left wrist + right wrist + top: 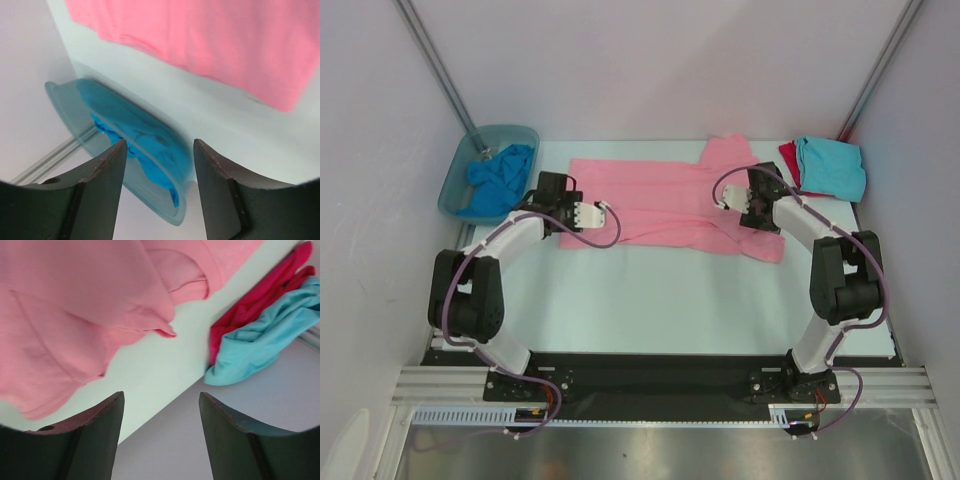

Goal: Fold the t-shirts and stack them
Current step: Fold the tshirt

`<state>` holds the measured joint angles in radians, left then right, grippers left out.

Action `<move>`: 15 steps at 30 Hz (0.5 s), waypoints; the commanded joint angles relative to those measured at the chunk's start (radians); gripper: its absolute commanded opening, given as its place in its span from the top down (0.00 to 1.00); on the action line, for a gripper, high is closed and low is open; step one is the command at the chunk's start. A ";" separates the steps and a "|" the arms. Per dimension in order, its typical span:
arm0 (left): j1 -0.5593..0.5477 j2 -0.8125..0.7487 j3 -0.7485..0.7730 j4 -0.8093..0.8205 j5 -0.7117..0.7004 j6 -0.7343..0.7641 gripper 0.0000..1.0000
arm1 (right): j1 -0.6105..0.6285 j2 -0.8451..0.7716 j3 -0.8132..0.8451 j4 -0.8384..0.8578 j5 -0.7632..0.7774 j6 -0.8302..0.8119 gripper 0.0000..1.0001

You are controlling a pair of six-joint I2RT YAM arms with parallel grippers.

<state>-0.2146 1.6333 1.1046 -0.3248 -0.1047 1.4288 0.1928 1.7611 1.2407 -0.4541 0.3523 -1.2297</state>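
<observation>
Surface (650, 290): pale, walled on three sides.

Pink tee (660, 195): lies flat across the middle-back of the surface as a long band. One sleeve sticks out toward the back at its right end, and a looser flap hangs toward the near side on the right. The right wrist view shows doubled layers and a turned-over hem.

Judged step: folding the pink tee, partly done, body narrowed but right end untidy. It is not yet compact enough to stack.

Next move, as I read it: take hold again at two matching points on an edge or end. Grip only the layers meant to travel, then carry them over evenly so the fold lands square.

Arms: both reach forward from the near edge, elbows out to the sides, wrists turned inward. The left one ends at the pink tee's left edge, the right one over its right end.

Tub (455, 185): back-left corner, holds the crumpled blue tee (500, 178), not yet folded.

Turquoise tee (832, 167): back-right corner, lying on top of the red tee (788, 157), well apart from the pink one.

Left pincer (159, 150): fingers spread, nothing between them.

Right pincer (161, 400): fingers likewise spread and empty, above the cloth's edge.
</observation>
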 commanded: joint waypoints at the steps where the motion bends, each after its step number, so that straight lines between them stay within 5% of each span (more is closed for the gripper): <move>1: -0.026 -0.026 -0.045 -0.085 0.083 0.058 0.40 | 0.022 -0.041 -0.027 -0.127 -0.026 0.052 0.34; 7: -0.054 0.034 -0.068 -0.092 0.086 0.068 0.54 | 0.048 -0.051 -0.061 -0.185 -0.027 0.068 0.52; 12: -0.072 0.114 -0.009 -0.089 0.089 0.016 0.72 | 0.053 -0.055 -0.049 -0.224 -0.030 0.081 0.82; 13: -0.072 0.122 0.000 -0.091 0.091 0.010 0.80 | 0.053 -0.057 -0.046 -0.230 -0.030 0.082 0.85; 14: -0.074 0.128 0.014 -0.091 0.094 0.004 0.99 | 0.053 -0.061 -0.044 -0.236 -0.029 0.082 0.87; 15: -0.077 0.132 0.018 -0.091 0.095 -0.008 1.00 | 0.053 -0.061 -0.044 -0.247 -0.027 0.082 0.89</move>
<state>-0.2813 1.7584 1.0653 -0.4149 -0.0456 1.4471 0.2428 1.7496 1.1763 -0.6510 0.3244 -1.1587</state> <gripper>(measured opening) 0.041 0.131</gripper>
